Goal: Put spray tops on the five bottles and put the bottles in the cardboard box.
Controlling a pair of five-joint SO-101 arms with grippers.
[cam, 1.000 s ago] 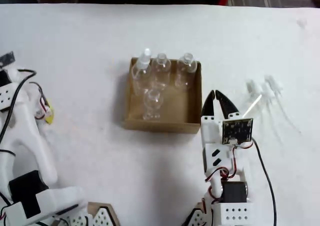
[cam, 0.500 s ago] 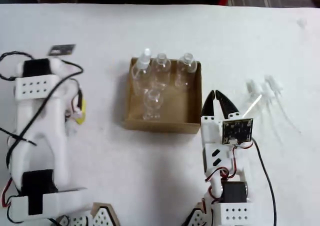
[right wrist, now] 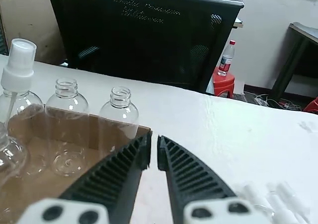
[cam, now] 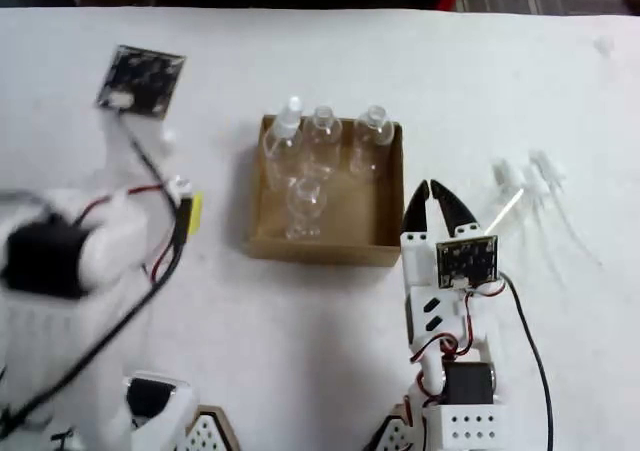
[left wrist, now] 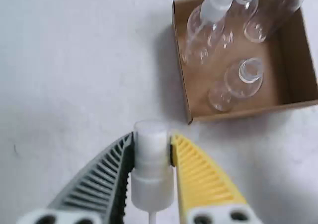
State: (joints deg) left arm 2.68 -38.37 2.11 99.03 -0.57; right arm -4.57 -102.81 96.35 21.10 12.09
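Spray top [left wrist: 151, 177] is clamped in the L claw [left wrist: 152, 139], grey and yellow fingers tight on both sides of it, cap end pointing away from the wrist, thin tube showing at the wrist end. Change over the last sec: the L arm [cam: 60, 271], which lay low by the desk's [cam: 200, 61] left edge, has swung up and in. The claw w/ its top now hangs above the desk between that edge and the cardboard box [cam: 320, 249], and its wrist view looks down on the box's near-left corner. Box, bottles and R arm haven't shifted. Mid-desk, the box holds four bottles: one capped bottle [cam: 284, 141] in its far-left corner and three open bottles [cam: 322, 131], two beside it in the far row, one nearer the front. R claw [cam: 431, 185] sits just off the box's right wall, black fingers all but together on nothing. Loose spray tops [cam: 522, 183] lie toward the desk's right edge. Meaning, prob.: capping no. 2 is under way, w/ the top picked and carried. Next it needs lining up over an open neck, then seating. W/ nothing steadying the bottle, it could tip.
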